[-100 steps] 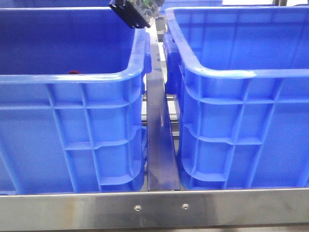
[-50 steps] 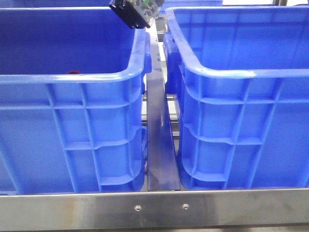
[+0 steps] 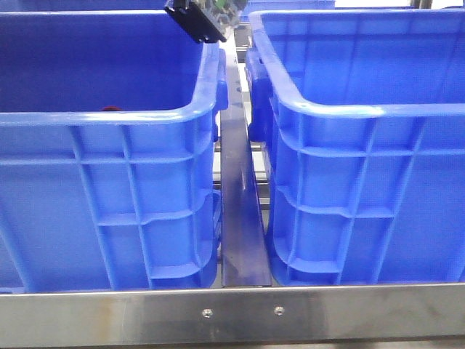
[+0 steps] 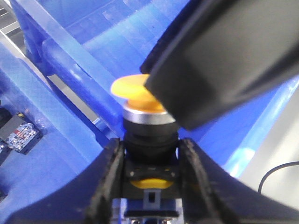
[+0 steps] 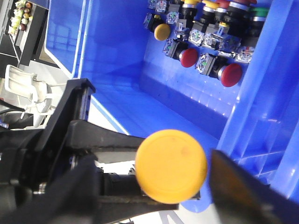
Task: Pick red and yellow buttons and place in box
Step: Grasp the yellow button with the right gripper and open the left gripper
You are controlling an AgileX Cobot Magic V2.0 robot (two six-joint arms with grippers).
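Note:
A yellow button (image 4: 133, 93) with a silver collar and dark body is clamped by its body in my left gripper (image 4: 150, 144), above the rim between two blue boxes (image 3: 109, 116) (image 3: 349, 113). My right gripper (image 5: 156, 182) stands open, one finger on each side of the same yellow button (image 5: 171, 166), with gaps showing. One of its fingers (image 4: 224, 60) covers part of the cap. Red buttons (image 5: 189, 57) (image 5: 231, 74) lie among others inside one box. A red spot (image 3: 110, 109) peeks over the left box's near rim.
Several other push buttons with contact blocks (image 4: 21, 135) and a loose yellow one (image 5: 162, 31) lie on a box floor. A metal rail (image 3: 240, 218) runs between the boxes, with a steel frame bar (image 3: 232, 313) in front. A dark arm part (image 3: 200, 20) hangs at the top.

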